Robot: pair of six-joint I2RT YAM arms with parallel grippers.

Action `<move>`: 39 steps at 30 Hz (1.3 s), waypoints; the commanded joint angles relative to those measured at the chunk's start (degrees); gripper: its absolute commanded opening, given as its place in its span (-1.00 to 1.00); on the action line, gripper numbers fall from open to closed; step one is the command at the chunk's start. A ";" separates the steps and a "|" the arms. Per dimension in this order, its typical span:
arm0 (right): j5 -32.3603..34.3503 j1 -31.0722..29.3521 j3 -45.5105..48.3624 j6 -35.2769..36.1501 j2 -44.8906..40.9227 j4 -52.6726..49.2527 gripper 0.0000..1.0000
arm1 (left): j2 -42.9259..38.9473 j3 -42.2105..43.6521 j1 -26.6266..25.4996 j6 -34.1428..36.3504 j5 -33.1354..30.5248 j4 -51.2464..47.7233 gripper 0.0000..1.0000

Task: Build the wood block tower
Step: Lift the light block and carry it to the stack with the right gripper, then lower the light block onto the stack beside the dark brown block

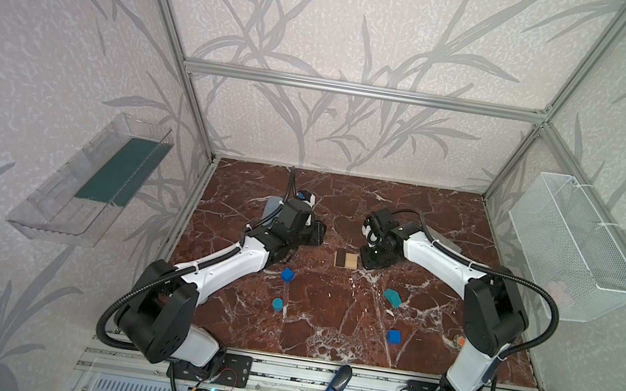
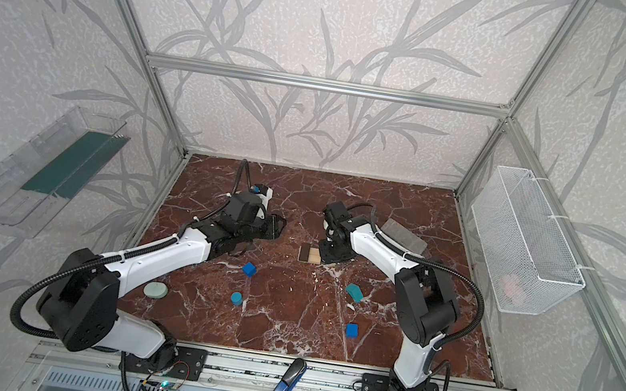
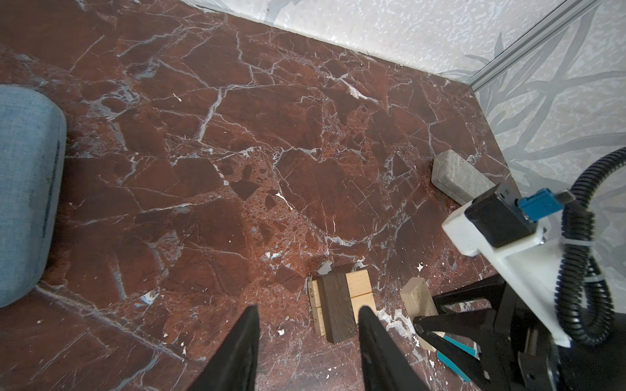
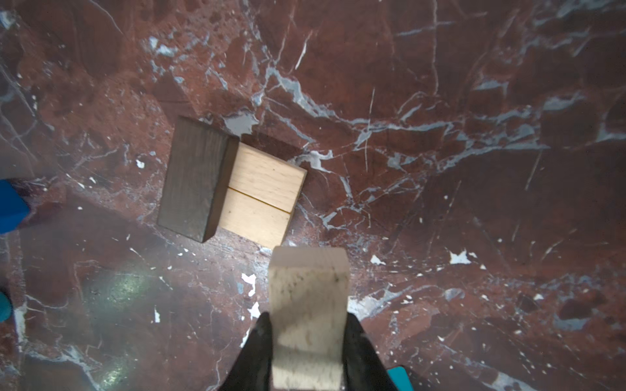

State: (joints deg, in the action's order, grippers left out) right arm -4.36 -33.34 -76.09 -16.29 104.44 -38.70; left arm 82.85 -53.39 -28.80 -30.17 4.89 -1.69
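- Stack (image 1: pixel 346 259), mid-table (image 1: pixel 324 333): two pale bars (image 4: pixel 264 189) side by side, dark bar (image 4: pixel 194 179) across one half, other half bare.
- Third bar (image 4: pixel 310 304), clamped in right hand (image 4: pixel 308 321), just beside stack; a low or skewed approach may shove the loose bars apart.
- Left hand (image 3: pixel 309 309), jaws apart, empty, near stack; arms may collide if both close in.

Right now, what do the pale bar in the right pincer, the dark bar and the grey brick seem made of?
Pale bar: bare light wood, matte, speckled grain.
Dark bar: wood, probably stained dark brown, matte; fine grain lines show.
Grey brick: stone or stone-look cast, mottled matte grey, rounded edges; cannot tell which.
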 commanded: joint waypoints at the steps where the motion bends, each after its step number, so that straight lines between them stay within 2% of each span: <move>1: -0.74 -0.71 -1.27 -5.51 0.19 2.31 -0.65 | 0.99 -0.18 0.58 -0.49 1.27 0.59 -0.08; 6: 0.67 -1.96 -2.09 -10.51 1.56 4.07 -0.65 | 1.44 -0.15 0.82 -0.58 1.64 0.82 -0.08; 17: 1.90 -2.74 -3.40 -16.22 4.97 6.34 -0.65 | 0.91 0.20 1.40 -0.32 3.37 0.81 -0.08; 39: 0.76 -2.87 -5.65 -18.60 8.50 7.32 -0.57 | 0.74 0.57 2.17 -0.42 4.31 0.73 -0.08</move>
State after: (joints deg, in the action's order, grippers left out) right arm -3.44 -35.97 -80.07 -34.35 112.09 -31.33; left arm 83.94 -53.39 -26.96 -30.20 8.97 -1.63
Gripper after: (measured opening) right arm 0.316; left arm 0.460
